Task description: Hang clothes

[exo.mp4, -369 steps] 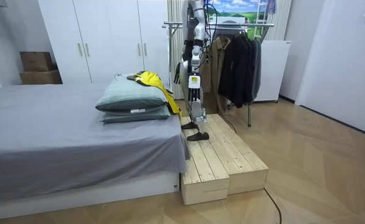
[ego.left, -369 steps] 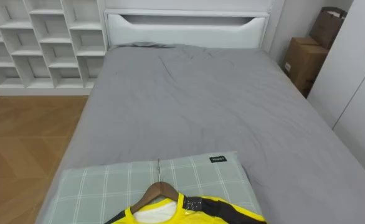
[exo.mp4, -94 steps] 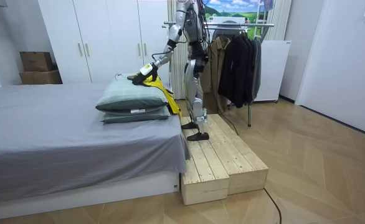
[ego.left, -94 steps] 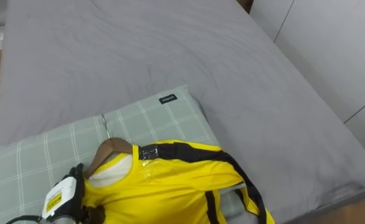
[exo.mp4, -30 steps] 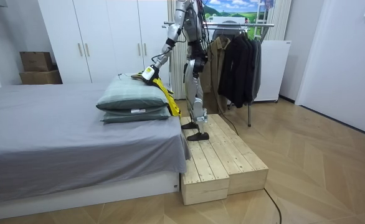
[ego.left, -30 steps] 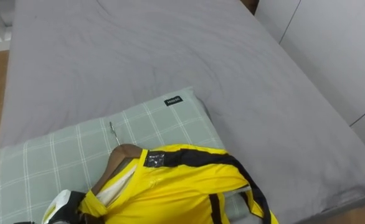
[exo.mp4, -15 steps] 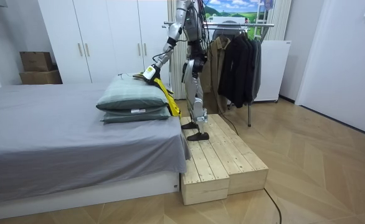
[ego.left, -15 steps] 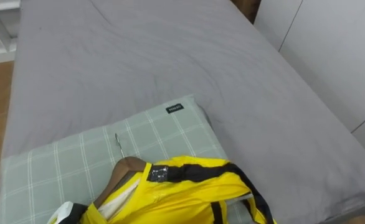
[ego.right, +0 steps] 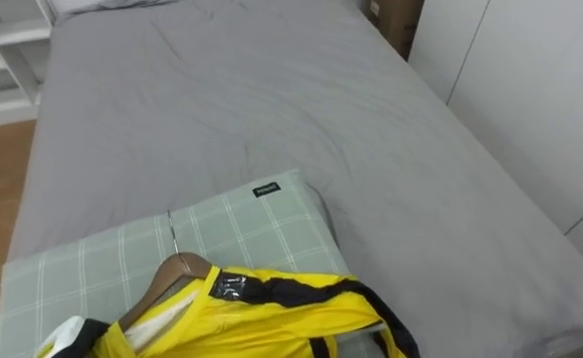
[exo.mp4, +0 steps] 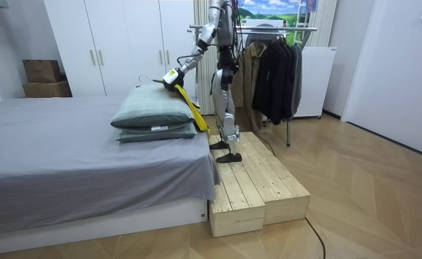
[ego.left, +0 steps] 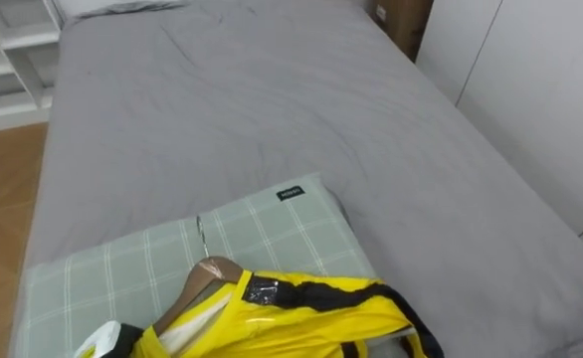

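left hand (ego.left: 112, 343) grips yellow shirt (ego.left: 301, 313) on hanger (ego.left: 207, 273) | at near edge of pillow (ego.left: 102, 268) | grey bed (ego.left: 272, 119) open ahead

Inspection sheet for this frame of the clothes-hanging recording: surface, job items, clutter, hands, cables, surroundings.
surface: grey bed, smooth; checked pillow at its near end.
job's things: yellow shirt on a wooden hanger, on the pillow.
clutter: nothing seen.
hands: left hand at the shirt's shoulder.
cables: only the robot's own, on the floor by the wooden platform.
surroundings: robot stands on the platform; clothes rack with dark garments behind it; white shelves; cardboard boxes.
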Available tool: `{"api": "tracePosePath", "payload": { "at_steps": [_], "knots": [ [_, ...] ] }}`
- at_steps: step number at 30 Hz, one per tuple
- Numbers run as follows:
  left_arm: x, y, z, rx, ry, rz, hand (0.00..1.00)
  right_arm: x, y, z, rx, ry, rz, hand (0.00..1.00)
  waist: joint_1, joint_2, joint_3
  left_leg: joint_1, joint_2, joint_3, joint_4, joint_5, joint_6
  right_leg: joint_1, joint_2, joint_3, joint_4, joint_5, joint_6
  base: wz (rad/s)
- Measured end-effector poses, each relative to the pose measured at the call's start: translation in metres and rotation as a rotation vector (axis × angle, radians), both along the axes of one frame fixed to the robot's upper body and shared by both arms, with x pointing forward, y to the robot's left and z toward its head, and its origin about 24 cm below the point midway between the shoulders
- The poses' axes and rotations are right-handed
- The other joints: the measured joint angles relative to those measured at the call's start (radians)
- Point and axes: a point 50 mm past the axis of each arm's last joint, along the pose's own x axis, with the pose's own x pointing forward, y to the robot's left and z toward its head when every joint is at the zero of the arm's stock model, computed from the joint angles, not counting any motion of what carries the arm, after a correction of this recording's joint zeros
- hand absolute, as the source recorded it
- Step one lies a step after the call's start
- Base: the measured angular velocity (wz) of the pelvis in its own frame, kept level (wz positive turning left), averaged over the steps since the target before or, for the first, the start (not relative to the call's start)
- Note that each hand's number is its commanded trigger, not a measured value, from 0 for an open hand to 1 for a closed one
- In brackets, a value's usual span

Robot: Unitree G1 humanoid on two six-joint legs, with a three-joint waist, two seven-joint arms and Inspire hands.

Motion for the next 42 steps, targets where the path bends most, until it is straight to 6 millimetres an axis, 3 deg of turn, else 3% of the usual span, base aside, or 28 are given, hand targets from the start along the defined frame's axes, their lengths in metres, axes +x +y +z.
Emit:
{"api": "tracePosePath", "payload": {
  "at_steps": [7,16,25,35,42],
  "knots": [
    [-0.004,-0.001,0.006,0.062,-0.104,0.0,1.0,-0.018,-0.003,-0.002,-0.025,0.019,-0.048,0.0,-0.001,0.023,-0.0126,0.074,0.001,-0.006,-0.02,-0.001,-0.001,0.074,-0.001,-0.01,-0.018,-0.004,-0.001,0.03],
    [-0.018,-0.006,0.012,0.061,-0.212,0.002,1.0,-0.018,0.0,-0.003,-0.015,0.013,-0.074,0.0,-0.005,0.012,-0.0091,0.11,-0.001,-0.042,-0.027,-0.001,-0.002,0.118,-0.001,-0.025,-0.033,-0.006,-0.002,0.06],
    [-0.013,-0.011,0.023,0.046,-0.309,-0.02,1.0,-0.017,0.006,-0.005,0.001,-0.006,-0.099,0.0,0.004,-0.005,-0.0109,0.12,-0.002,-0.058,-0.028,-0.002,-0.003,0.139,0.0,-0.03,-0.049,-0.007,-0.003,0.03],
    [-0.006,-0.013,0.039,0.05,-0.426,-0.024,1.0,-0.025,0.003,-0.005,-0.03,0.002,-0.117,0.0,0.005,-0.003,-0.0107,0.145,0.0,-0.066,-0.043,-0.004,-0.005,0.17,0.002,-0.033,-0.068,-0.008,-0.003,0.02],
    [0.01,-0.017,0.072,0.043,-0.604,-0.032,1.0,-0.032,-0.002,-0.005,-0.079,0.015,-0.144,0.0,0.009,0.005,-0.0132,0.149,0.0,-0.066,-0.043,-0.004,-0.004,0.171,0.002,-0.033,-0.065,-0.008,-0.003,0.0]
  ]
}}
